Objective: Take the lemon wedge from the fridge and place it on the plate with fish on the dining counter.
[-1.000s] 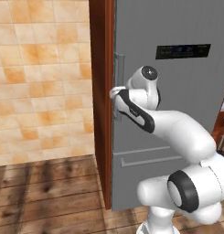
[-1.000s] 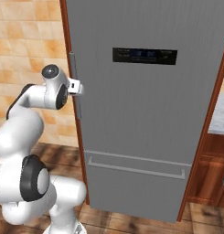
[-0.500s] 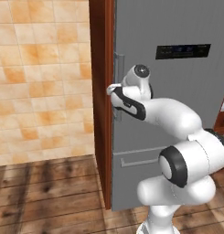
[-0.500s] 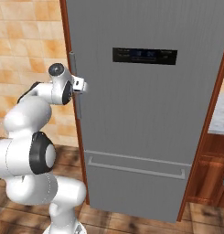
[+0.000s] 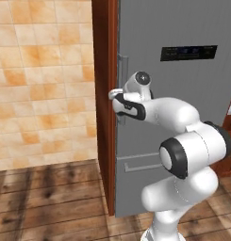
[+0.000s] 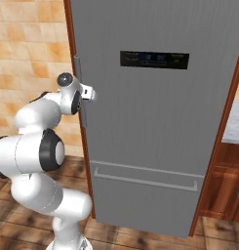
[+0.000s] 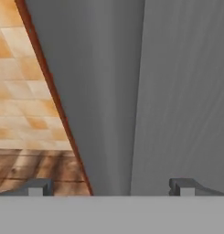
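Nearest, the gripper (image 7: 111, 185) has its two dark fingertips (image 7: 38, 186) spread wide, one to each side of the long vertical handle (image 7: 114, 96) of the fridge (image 7: 186, 91), with clear gap between each tip and the grey metal; from the left base view the gripper (image 5: 116, 93) sits at that handle (image 5: 121, 89) on the door's left edge, about mid-height of the upper door; from the right base view the gripper (image 6: 90, 94) is just beside the handle (image 6: 79, 93); the fridge (image 6: 155, 127) is shut, black display panel (image 6: 154, 59) high on its door, a horizontal lower handle (image 6: 145, 178) below; beyond lie the wooden floor (image 5: 46, 197) and the tan tiled wall (image 5: 41, 80).
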